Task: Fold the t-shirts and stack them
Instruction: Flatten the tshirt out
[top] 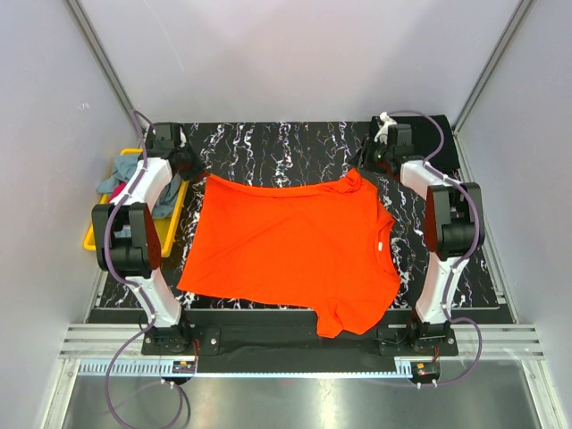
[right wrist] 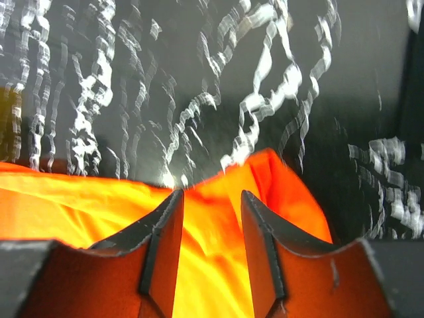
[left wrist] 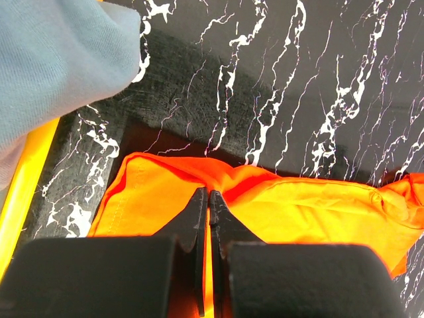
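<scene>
A bright orange t-shirt [top: 290, 246] lies spread on the black marbled mat [top: 268, 147]. My left gripper [top: 195, 168] is at the shirt's far left corner. In the left wrist view its jaws [left wrist: 209, 192] are shut on a fold of the orange cloth [left wrist: 311, 212]. My right gripper [top: 365, 166] is at the far right corner by the bunched sleeve. In the right wrist view its jaws [right wrist: 211, 193] stand open, with orange cloth [right wrist: 79, 199] lying between and under the fingers. Grey-blue shirts [top: 116, 179] lie heaped in the bin, also showing in the left wrist view [left wrist: 59, 59].
A yellow plastic bin [top: 92, 234] stands on the mat's left end, its rim in the left wrist view [left wrist: 26, 179]. A plain black shape [top: 440, 125] lies at the mat's far right corner. Grey walls enclose the table on three sides.
</scene>
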`<state>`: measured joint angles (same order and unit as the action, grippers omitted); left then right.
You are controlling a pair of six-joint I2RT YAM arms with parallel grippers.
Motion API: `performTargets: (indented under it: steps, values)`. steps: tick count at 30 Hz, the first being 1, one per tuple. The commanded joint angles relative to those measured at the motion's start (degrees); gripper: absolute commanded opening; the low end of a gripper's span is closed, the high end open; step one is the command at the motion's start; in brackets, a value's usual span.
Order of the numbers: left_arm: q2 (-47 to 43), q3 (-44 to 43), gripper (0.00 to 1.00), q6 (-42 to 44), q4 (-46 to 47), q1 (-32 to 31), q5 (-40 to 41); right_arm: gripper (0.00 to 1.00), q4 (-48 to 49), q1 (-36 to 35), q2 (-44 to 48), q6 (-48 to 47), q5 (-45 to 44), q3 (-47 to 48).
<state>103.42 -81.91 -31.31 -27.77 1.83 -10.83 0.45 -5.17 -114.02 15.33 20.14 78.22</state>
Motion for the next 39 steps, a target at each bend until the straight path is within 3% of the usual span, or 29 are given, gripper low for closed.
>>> performTargets:
  steps: [1,5,12,39]
  values:
    - [-1.73,-0.62,0.00,0.99,0.96,-0.16,-1.56,0.45,-5.01,0.60,-2.78,-5.75,4.38,7.11]
    - [-1.64,-0.53,0.00,0.90,0.96,-0.16,-1.48,0.38,-7.83,0.86,-5.86,-7.59,4.99,11.86]
    - [-1.02,-0.97,0.00,0.64,0.96,-0.16,-2.26,0.41,-14.59,0.95,-9.38,-11.02,6.58,17.41]
    - [-0.23,-0.80,0.00,-0.68,1.84,-0.16,-3.32,0.45,-21.37,2.09,-15.36,-12.08,9.57,24.62]
